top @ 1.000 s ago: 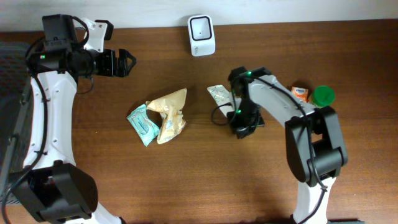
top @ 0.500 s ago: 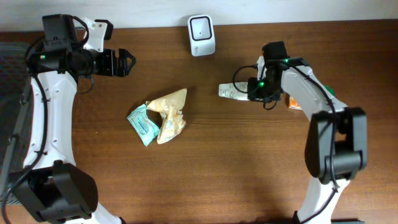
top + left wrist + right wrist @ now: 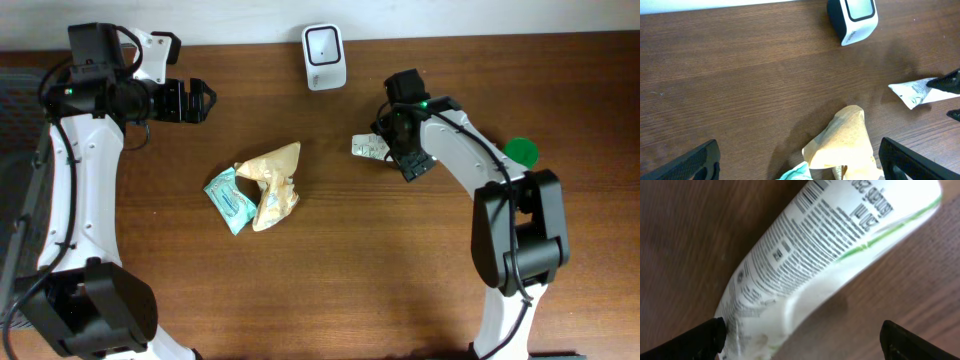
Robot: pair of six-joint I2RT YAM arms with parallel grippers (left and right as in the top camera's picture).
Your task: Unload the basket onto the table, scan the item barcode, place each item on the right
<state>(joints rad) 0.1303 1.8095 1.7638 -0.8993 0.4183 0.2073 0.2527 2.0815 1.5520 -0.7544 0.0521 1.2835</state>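
Right gripper (image 3: 802, 336) let go; white packet (image 3: 366, 147) lay on the table (image 3: 400, 280).

Half a second before, the right jaws were clamped on the packet; they then stood wide, a finger on either side, with the packet's barcode and print face-up under the wrist camera. The packet sat below and right of the scanner (image 3: 324, 43), apart from it, barely shifted. Left gripper (image 3: 200, 100) unchanged, jaws wide and empty, up by the far edge. Tan bag (image 3: 272, 180) and teal packet (image 3: 228, 200) undisturbed.
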